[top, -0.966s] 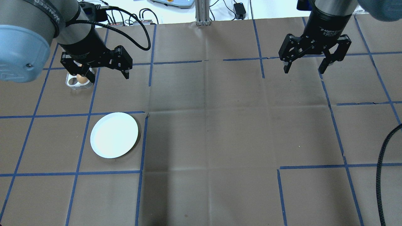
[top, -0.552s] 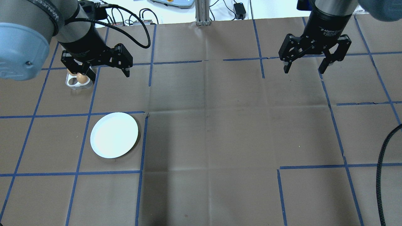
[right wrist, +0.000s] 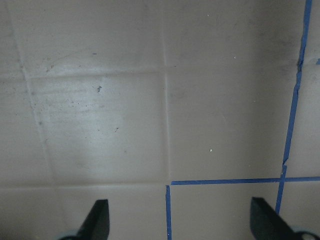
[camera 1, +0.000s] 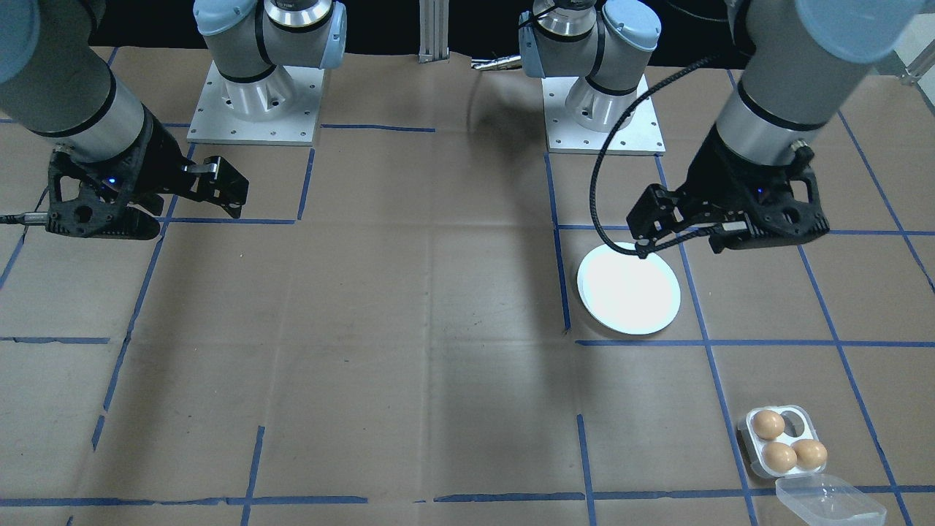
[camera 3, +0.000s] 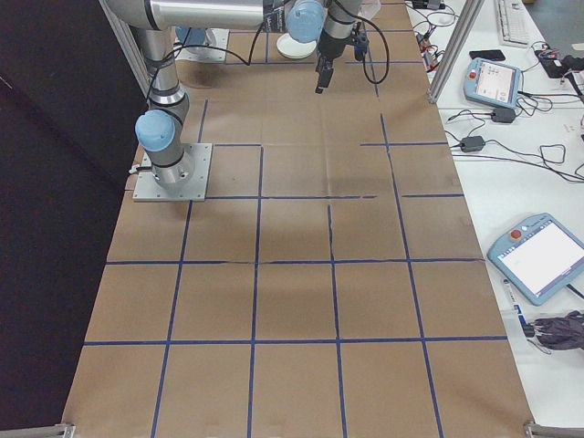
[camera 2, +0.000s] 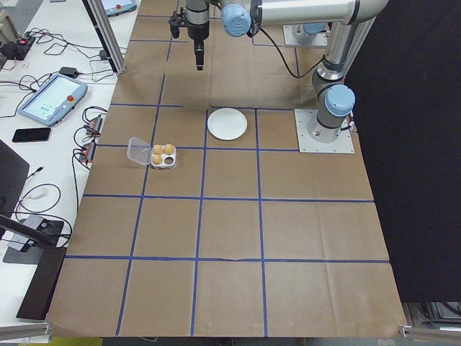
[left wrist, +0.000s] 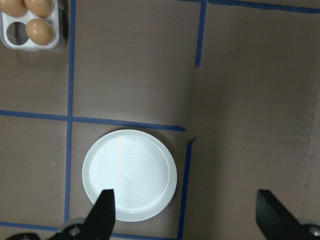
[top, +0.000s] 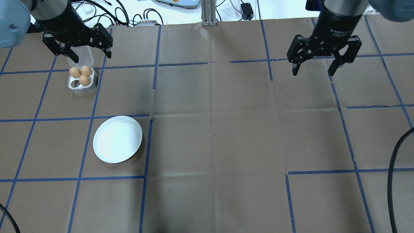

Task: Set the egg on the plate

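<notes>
The left gripper (top: 91,55) is held wide apart and empty above the table; the right gripper (top: 314,71) is likewise spread, touching nothing.

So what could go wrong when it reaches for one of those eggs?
The three eggs sit tightly together in the small tray, so the open left claw may bump a neighbour or crack one. The light tray could also shift. The empty plate is shallow, so an egg might roll off.

The left end effector (top: 77,53) has moved closer to the egg tray (top: 82,83), empty and spread, uncovering three eggs (top: 81,75).
</notes>
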